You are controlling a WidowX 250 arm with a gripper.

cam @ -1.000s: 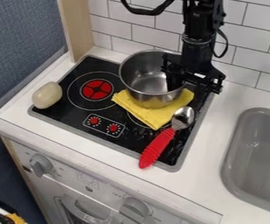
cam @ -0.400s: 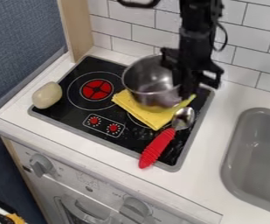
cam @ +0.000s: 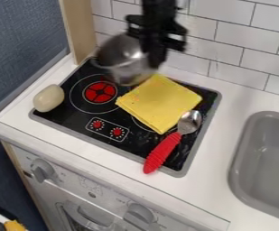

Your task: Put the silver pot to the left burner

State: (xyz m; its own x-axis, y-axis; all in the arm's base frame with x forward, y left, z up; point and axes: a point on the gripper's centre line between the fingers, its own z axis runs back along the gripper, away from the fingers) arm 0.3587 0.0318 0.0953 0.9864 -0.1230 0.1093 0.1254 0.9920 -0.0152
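White wall tiles (cam: 244,34) back a white table (cam: 99,151) with an inset black stove (cam: 75,121). The silver pot (cam: 124,61), on the folded yellow cloth (cam: 160,103) in the earlier frames, has been lifted and carried leftward; it now hangs tilted near the stove's rear edge, behind the left burner (cam: 100,92). The black pincer (cam: 151,53) appears to pinch the pot's wall on its right side. The transfer is thus judged well advanced; lowering toward the viewer, levelling and release remain. The cloth, now uncovered, lies beside the burner and could catch the pot's base. A pale rounded object (cam: 48,98) sits at the stove's left edge, and a red-handled spoon (cam: 165,149) lies at right, outside the likely path.
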